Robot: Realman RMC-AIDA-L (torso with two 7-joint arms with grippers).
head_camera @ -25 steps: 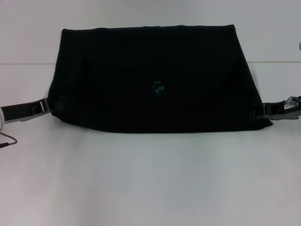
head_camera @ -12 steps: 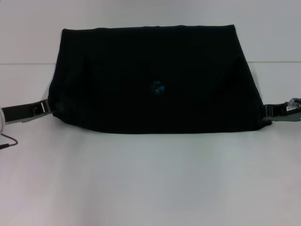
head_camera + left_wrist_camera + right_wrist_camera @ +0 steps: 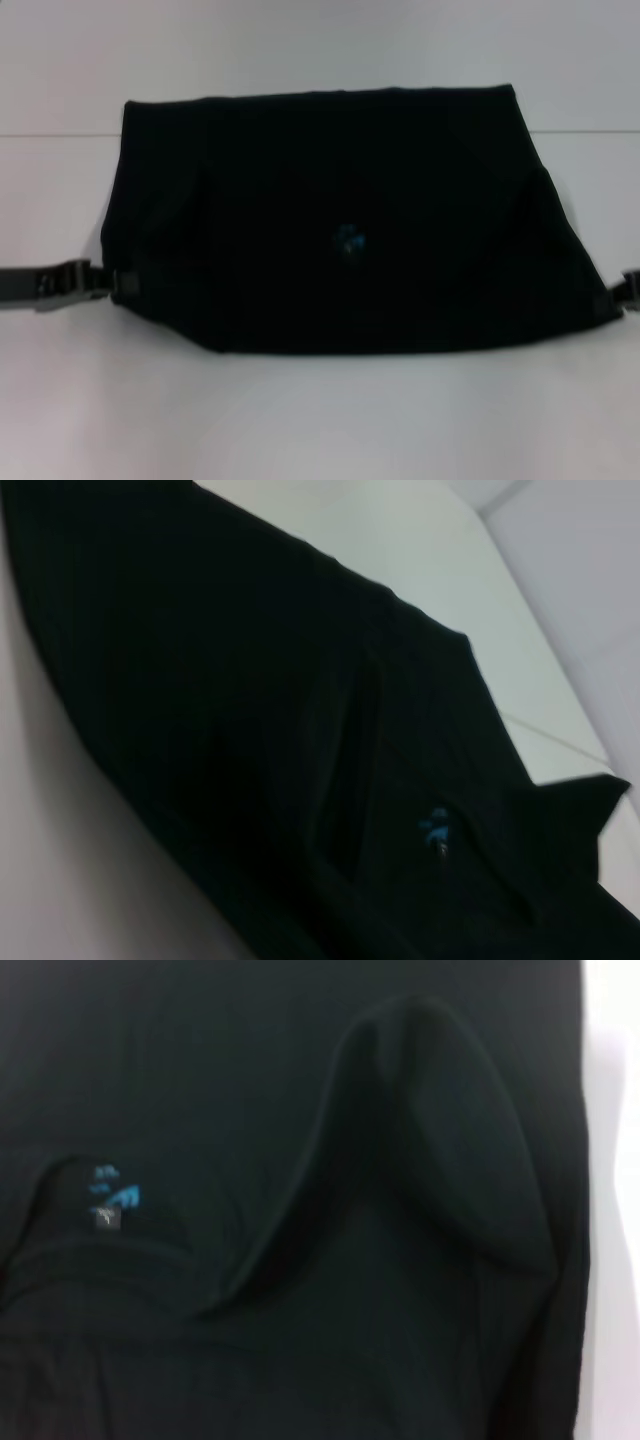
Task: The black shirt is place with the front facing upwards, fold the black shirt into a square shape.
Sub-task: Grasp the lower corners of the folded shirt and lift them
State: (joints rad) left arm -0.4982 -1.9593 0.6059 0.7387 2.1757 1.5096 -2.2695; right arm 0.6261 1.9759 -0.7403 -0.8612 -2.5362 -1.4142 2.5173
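Gripping black shirt (image 3: 330, 210) corners, left claw (image 3: 112, 284), right claw (image 3: 615, 298), both arms outstretched sideways

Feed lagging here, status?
Left hand and right hand at the shirt's near corners. Shirt partly folded, lifted off the table. Nothing in the way.

Soft, even light falls on the white table (image 3: 320, 420) from above, with no glare anywhere. The black shirt (image 3: 340, 220) swallows the light, so its folds barely show in the head view; only the small blue neck label (image 3: 348, 238) stands out. A faint grey shadow lies under the shirt's near edge. The head view is blurred throughout, its outlines smeared. Both wrist views are dim and out of focus, the creases reading only as darker bands
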